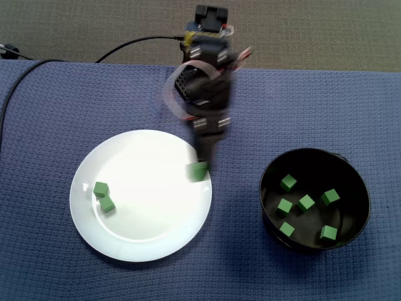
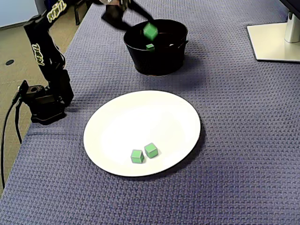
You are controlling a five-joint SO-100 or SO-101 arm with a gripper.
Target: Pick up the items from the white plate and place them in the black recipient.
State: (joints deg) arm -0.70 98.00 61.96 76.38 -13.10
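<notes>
Green cube [image 1: 200, 174], seemingly light and rigid, is hanging mid-frame, clamped in the tool [image 1: 201, 165]; opposite flat faces suit gripping.

This looks like an office or a lab desk. A blue waffle cloth [image 2: 234, 140] covers the table beneath the gripper [image 2: 147, 26]. Well off to the gripper's right in a fixed view, a pale monitor foot [image 2: 274, 42] stands on the cloth. In a fixed view, grey-green carpet [image 1: 94, 25] lies beyond the gripper past the table edge, and black cables [image 1: 135, 42] run onto the cloth to its upper left.
</notes>
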